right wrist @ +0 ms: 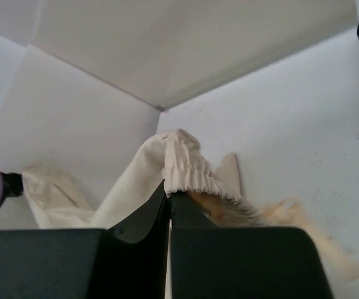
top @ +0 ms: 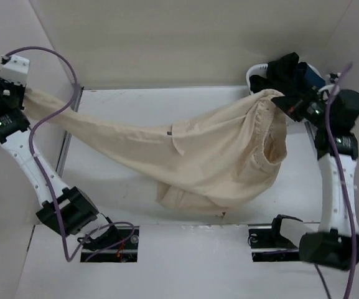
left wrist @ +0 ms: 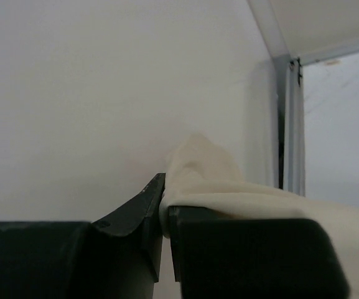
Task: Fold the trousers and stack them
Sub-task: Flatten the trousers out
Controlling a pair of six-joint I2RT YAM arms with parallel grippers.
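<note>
The beige trousers (top: pixel 198 156) hang stretched between my two grippers above the white table (top: pixel 123 187), sagging to the table near the front middle. A small dark tag (top: pixel 169 132) shows on a seam. My left gripper (top: pixel 22 92) is shut on a leg end at the far left; the left wrist view shows the cloth (left wrist: pixel 216 180) pinched between the fingers (left wrist: pixel 135 212). My right gripper (top: pixel 283 101) is shut on the elastic waistband (right wrist: pixel 188 171) at the far right, with the waist opening (top: pixel 272 140) hanging below it.
White walls enclose the table at back and sides; my left gripper is beyond the table's left edge (top: pixel 67 140). A dark bundle with a blue item (top: pixel 294 71) sits at the back right corner. Purple cables (top: pixel 55 68) loop off both arms.
</note>
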